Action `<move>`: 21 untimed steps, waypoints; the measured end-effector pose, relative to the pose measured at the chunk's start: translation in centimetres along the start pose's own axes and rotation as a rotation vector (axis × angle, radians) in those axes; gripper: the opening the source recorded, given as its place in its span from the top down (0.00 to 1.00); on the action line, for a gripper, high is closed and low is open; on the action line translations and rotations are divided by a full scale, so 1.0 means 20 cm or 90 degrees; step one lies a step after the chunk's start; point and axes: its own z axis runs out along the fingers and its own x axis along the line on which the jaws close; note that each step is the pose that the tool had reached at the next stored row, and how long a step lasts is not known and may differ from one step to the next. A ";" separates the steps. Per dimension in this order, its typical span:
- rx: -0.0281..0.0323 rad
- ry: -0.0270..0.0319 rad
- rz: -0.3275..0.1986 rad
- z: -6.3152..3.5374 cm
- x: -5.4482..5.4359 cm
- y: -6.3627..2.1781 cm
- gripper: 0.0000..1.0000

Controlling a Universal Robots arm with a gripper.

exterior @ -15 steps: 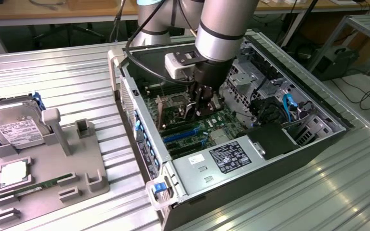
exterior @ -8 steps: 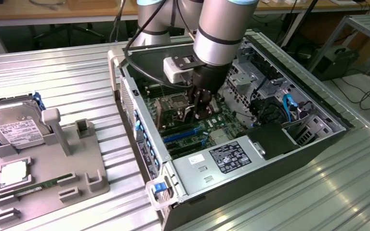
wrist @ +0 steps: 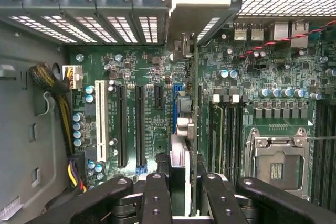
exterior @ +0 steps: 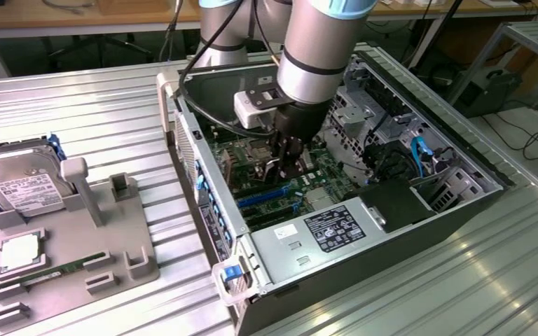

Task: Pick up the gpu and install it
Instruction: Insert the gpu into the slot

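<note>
While we held the gpu (wrist: 181, 174) on its edge in our claw (wrist: 180, 192), pinched part-way shut around it, it hung right over the blue slot (wrist: 175, 103) on the green board (wrist: 152, 66) below, so it could slide in. Farther away sat the hard drive (exterior: 22, 183).

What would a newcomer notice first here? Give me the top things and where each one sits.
First, the big grey robot arm plunging into the open computer case lying on the metal table. Its gripper is down over the green motherboard, holding the gpu edge-on above the slots, bracket end toward the case's back wall. At the exterior view's left, a grey tray carries a silver hard drive.
</note>
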 end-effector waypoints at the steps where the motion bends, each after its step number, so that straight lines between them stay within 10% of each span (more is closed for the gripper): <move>1: 0.0000 0.0000 0.000 0.003 0.00 0.005 0.73; 21: 0.0000 0.0000 0.000 0.104 0.00 0.045 0.73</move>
